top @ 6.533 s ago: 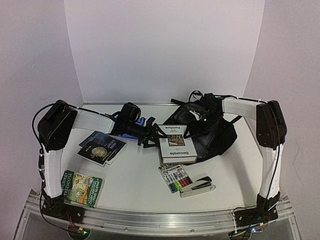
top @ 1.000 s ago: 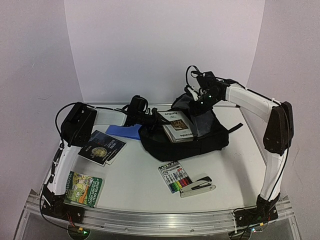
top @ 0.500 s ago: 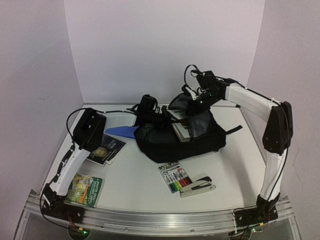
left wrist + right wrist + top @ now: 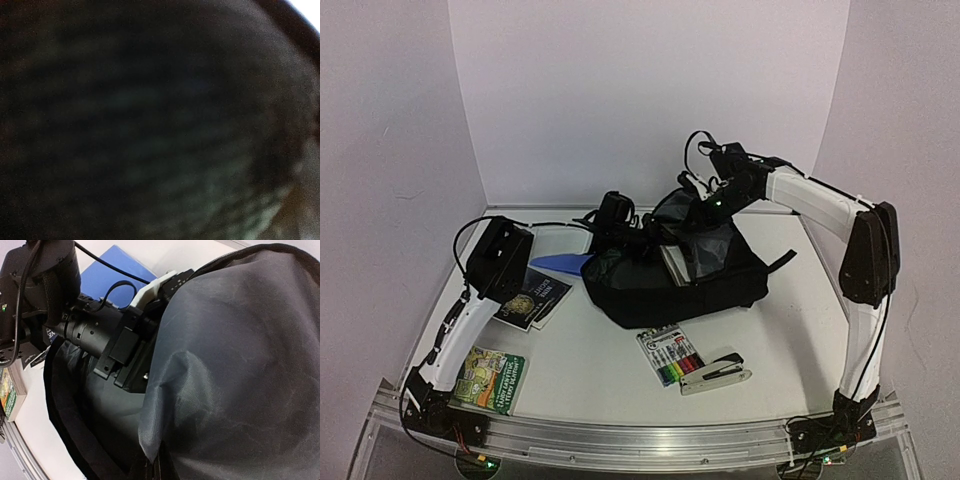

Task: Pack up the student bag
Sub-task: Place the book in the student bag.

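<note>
Holding far rim of student bag [image 4: 670, 285] up, right gripper [image 4: 712, 200] pinched shut on fabric. Left gripper [image 4: 638, 238] reaches into opening from left, fingers hidden in bag, so spread or closed, cannot tell.

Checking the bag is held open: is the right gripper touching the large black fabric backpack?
Touching. The top view shows the right gripper shut on the grey lining of the large black fabric backpack, holding its opening up.

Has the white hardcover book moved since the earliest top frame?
Yes: white book went back from the clear marker pack, into the black fabric backpack.
</note>
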You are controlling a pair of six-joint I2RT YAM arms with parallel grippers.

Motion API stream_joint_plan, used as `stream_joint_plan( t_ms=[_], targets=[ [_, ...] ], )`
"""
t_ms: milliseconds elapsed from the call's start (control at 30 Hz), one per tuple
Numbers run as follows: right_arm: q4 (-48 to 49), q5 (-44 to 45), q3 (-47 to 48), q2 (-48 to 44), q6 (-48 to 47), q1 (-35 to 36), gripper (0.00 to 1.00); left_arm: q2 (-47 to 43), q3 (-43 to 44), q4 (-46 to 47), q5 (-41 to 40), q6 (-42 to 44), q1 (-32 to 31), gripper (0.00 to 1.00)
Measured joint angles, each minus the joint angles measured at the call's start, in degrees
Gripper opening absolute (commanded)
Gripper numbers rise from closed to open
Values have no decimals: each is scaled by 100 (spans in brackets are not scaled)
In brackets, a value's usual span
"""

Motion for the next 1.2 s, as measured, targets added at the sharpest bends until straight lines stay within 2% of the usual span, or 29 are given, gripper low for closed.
stream_joint_plan(
  t_ms=[33,100,367,433,533,767,933,1067,1100,1200],
  targets=[
    [0,-29,0,0,35,-1,0,15,46,-28,-24,8,1,70],
    [2,-63,0,2,83,-28,0,-4,-4,-45,-103,16,5,75],
    [25,-163,-35,22,124,-131,0,-1035,-1557,-529,-720,525,58,77],
    [57,-199,-76,22,115,-146,0,-1310,-1780,-662,-885,639,61,73],
    [91,-272,-142,22,111,-153,0,-1577,-1937,-726,-993,681,72,62],
    [118,-392,-160,22,125,-162,0,-1334,-1810,-326,-753,662,26,36],
    [133,-499,-150,47,147,-162,0,-595,-1182,102,-503,581,-107,28],
    [146,-576,-85,175,263,-163,0,-78,-527,253,-431,508,-173,27],
    [147,-588,-71,207,276,-164,0,32,-349,282,-418,502,-176,29],
    [157,-632,-44,260,284,-166,0,183,-70,382,-407,499,-181,44]
  ],
)
